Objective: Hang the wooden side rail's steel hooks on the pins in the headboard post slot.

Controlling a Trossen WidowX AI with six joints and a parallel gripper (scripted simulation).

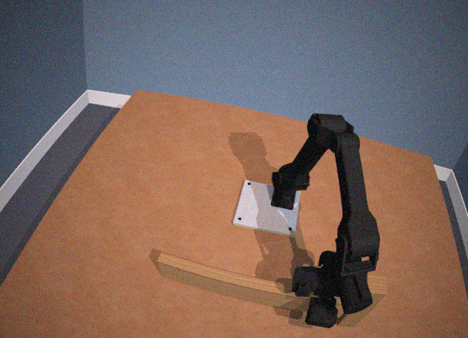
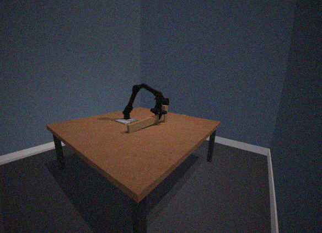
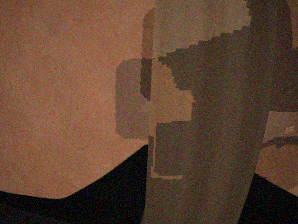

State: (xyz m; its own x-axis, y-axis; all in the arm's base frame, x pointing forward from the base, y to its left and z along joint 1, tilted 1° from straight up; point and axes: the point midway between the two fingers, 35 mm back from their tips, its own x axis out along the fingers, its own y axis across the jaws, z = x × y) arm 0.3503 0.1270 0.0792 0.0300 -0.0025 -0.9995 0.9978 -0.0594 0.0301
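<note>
Near the post point(image 1: 377, 284) point(image 2: 165, 116), the tool point(image 1: 314, 297) point(image 2: 159, 115) grips the wooden rail point(image 1: 224, 279) point(image 2: 141, 123) point(image 3: 200, 150) (gently curved).
</note>
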